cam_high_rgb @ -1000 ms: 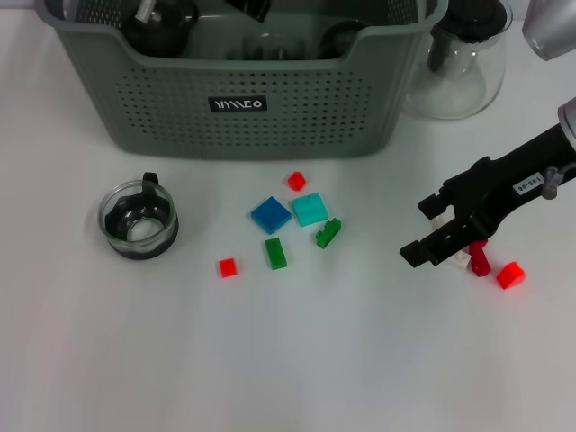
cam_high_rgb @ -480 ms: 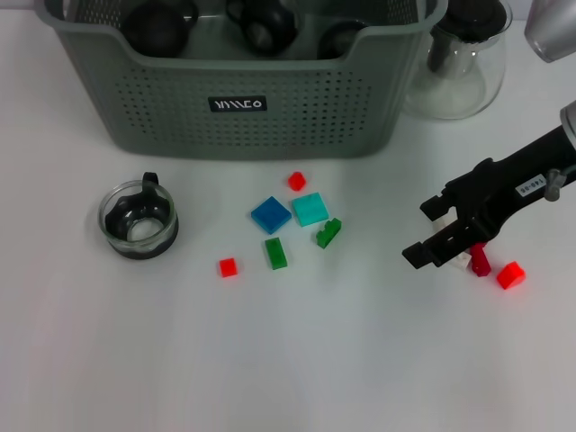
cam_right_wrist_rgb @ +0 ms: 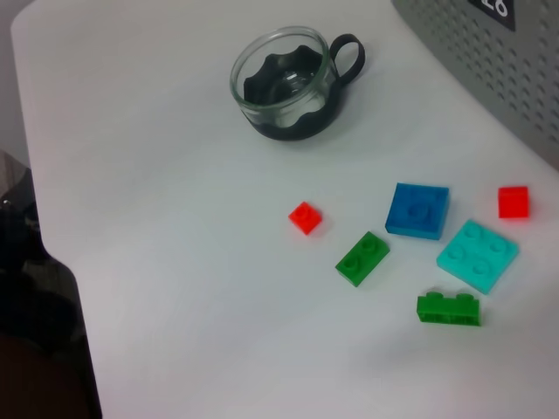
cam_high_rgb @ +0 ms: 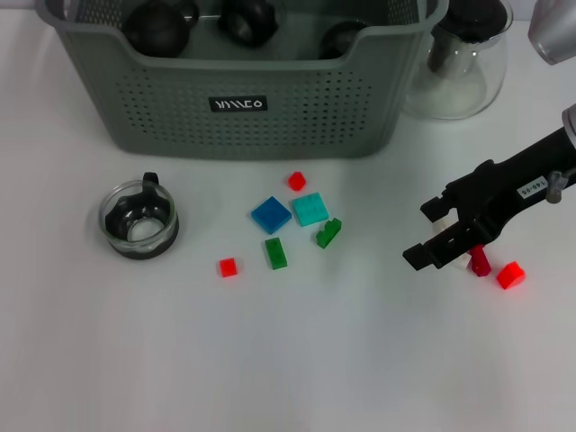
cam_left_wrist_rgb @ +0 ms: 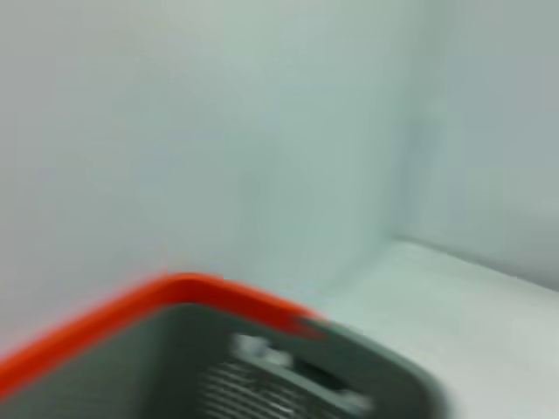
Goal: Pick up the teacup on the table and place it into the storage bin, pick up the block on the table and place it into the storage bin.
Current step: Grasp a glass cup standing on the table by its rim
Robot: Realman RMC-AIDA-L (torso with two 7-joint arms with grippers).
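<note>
The grey-green storage bin [cam_high_rgb: 234, 108] stands at the back with dark cups [cam_high_rgb: 247, 18] inside. A glass teacup [cam_high_rgb: 138, 220] [cam_right_wrist_rgb: 284, 83] with a dark base sits on the table at the left. Loose blocks lie mid-table: blue [cam_high_rgb: 271, 214], teal [cam_high_rgb: 310, 209], green [cam_high_rgb: 275, 253], dark green [cam_high_rgb: 328, 232], and small red ones [cam_high_rgb: 228, 266] [cam_high_rgb: 296, 180]. My right gripper [cam_high_rgb: 425, 232] hovers at the right, fingers apart, over a white block [cam_high_rgb: 460, 262] and beside a dark red block [cam_high_rgb: 480, 261]. The left gripper is out of view.
A clear glass pitcher [cam_high_rgb: 459, 63] with a black lid stands right of the bin. A bright red block [cam_high_rgb: 510, 274] lies just past the right gripper. The right wrist view shows the table edge [cam_right_wrist_rgb: 52, 262] near the teacup.
The dark shape of the left arm reaching into the bin a second ago has left the head view. My right gripper has barely shifted.
</note>
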